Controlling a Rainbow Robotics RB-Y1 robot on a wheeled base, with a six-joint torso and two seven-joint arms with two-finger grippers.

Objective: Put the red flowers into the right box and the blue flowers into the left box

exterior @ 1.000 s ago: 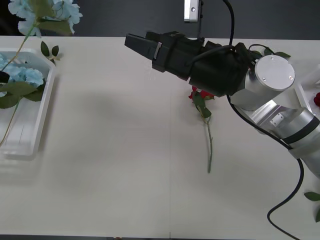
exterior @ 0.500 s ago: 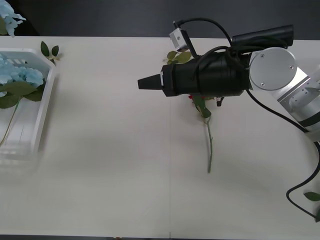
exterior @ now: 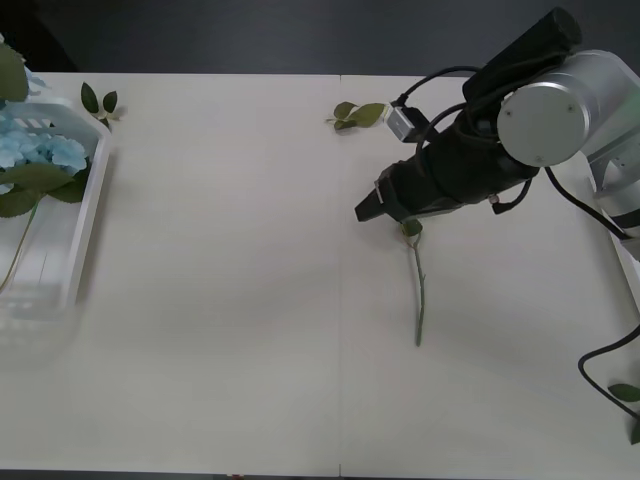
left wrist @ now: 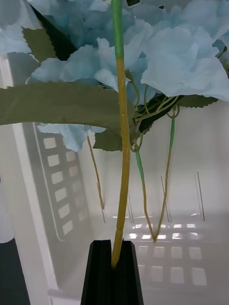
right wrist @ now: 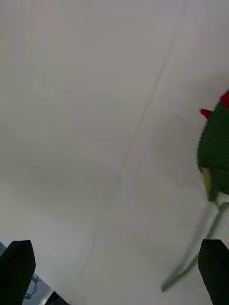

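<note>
Front view: right gripper [exterior: 366,212] has swung down beside the red flowers [exterior: 418,290], fingers spread; left fingers [left wrist: 101,271] pinch a blue flowers [left wrist: 181,62] stem.

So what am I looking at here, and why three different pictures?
It is a two-armed robot sorting fake flowers. One camera looks down on the table; the others sit on each wrist. The right gripper, jaws open, hangs over a red flower lying on the table; its wrist camera shows that flower's leaf and red petals. The left gripper pinches the stem of a blue flower above the left box, where more blue flowers already lie. A loose leaf sprig lies farther back.
</note>
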